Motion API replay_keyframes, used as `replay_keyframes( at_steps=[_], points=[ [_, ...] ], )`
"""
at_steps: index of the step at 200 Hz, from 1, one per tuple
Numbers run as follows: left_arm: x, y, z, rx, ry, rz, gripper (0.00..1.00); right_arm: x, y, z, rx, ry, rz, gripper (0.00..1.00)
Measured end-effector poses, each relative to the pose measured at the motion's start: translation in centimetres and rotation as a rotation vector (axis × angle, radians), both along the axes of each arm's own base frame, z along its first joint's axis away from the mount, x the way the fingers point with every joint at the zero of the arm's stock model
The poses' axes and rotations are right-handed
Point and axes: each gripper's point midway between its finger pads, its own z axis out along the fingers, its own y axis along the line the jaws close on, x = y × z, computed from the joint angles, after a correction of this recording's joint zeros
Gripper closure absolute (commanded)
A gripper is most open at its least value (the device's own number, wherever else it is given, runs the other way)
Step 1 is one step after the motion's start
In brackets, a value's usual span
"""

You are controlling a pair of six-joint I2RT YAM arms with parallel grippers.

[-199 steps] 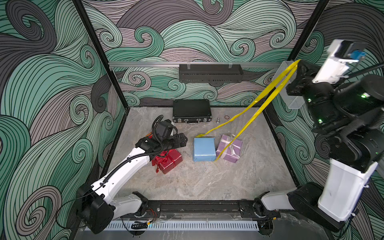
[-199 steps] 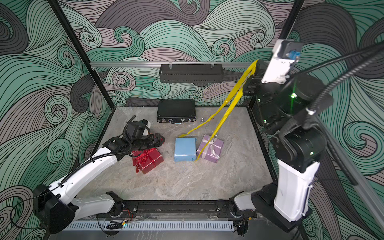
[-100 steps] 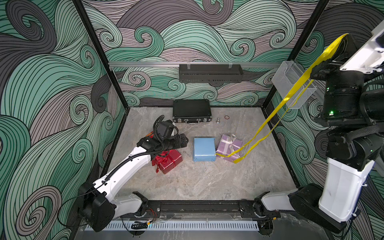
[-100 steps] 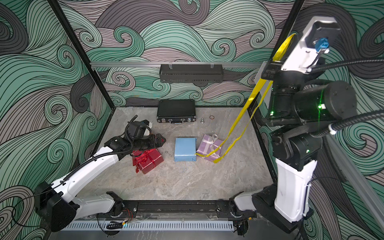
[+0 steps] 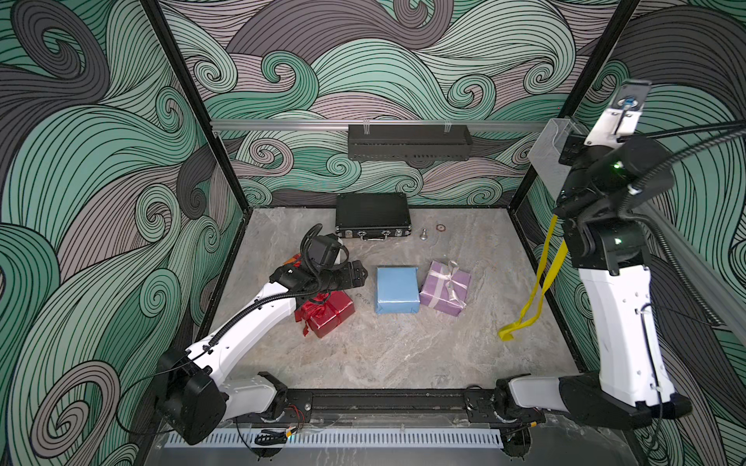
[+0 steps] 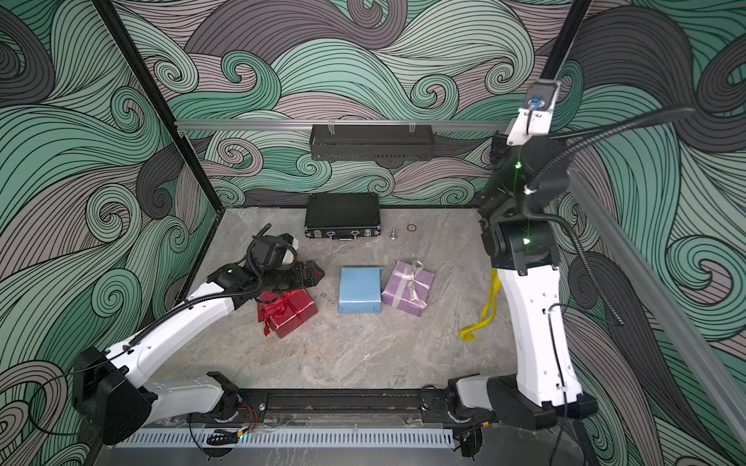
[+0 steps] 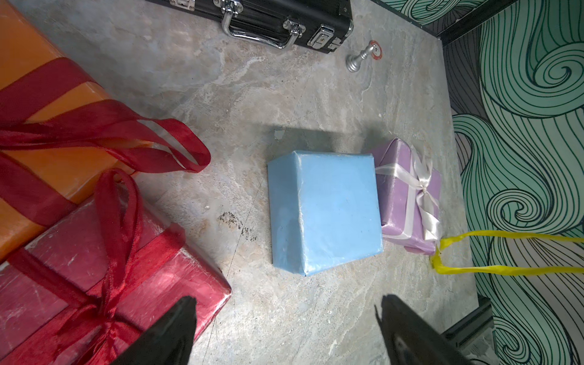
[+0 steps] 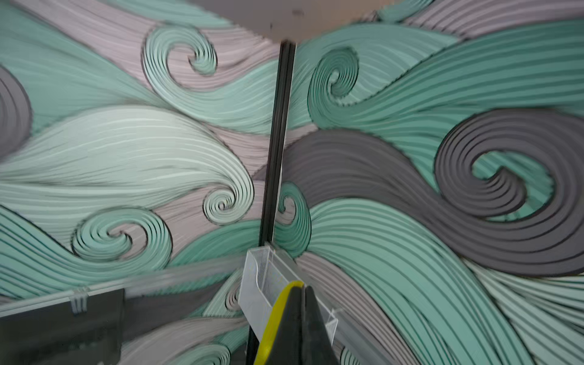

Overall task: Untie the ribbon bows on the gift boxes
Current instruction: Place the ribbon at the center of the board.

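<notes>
Jaws of the right gripper [image 8: 304,294] are clenched on the yellow ribbon [image 5: 509,333], which hangs to the table [image 5: 403,355] by the right wall. The light blue box [image 5: 396,289] is left bare mid-table. Bows are seen tied on the lilac box [image 5: 444,288], red box [image 5: 331,314] and orange box [image 7: 38,94]. The left gripper [image 7: 286,300] is held spread open over the red box.

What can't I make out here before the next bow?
- Orange box: mostly under the left arm in both top views; cut off by the left wrist view's edge.
- Yellow ribbon: upper end hidden behind the right arm in both top views.
- Small round thing by the black case: partly hidden behind the small silver piece in the left wrist view.
</notes>
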Motion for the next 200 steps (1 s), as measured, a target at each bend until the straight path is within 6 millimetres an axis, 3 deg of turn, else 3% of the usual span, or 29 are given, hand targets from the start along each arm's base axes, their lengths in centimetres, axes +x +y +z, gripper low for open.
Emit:
replay_keyframes(
  at_steps=[30, 70, 106, 143, 153, 174, 200],
  points=[
    [-0.1, -0.3, -0.6, 0.010, 0.015, -0.011, 0.09, 5.8, -1.9, -9.7, 0.123, 0.207, -0.001, 1.00],
    [-0.1, -0.3, -1.0, 0.017, 0.027, -0.014, 0.09, 11.8, -1.1, -18.0, 0.263, 0.360, 0.077, 1.00],
    [-0.1, -0.5, -0.8, 0.014, 0.029, -0.020, 0.09, 15.1, -0.5, -24.9, 0.393, 0.462, 0.117, 1.00],
    [-0.2, -0.7, -0.9, 0.010, 0.038, -0.034, 0.07, 17.2, 0.4, -35.1, 0.551, 0.636, 0.124, 1.00],
    [-0.3, -0.8, -1.0, 0.011, 0.041, -0.041, 0.07, 17.7, 0.8, -37.9, 0.595, 0.697, 0.128, 0.88],
    [-0.4, -1.2, -1.1, 0.019, 0.055, -0.061, 0.06, 18.1, 1.9, -43.4, 0.690, 0.820, 0.136, 0.46],
    [-0.4, -1.6, -0.7, 0.013, 0.052, -0.080, 0.05, 17.6, 3.4, -48.2, 0.856, 0.919, 0.170, 0.27]
  ],
)
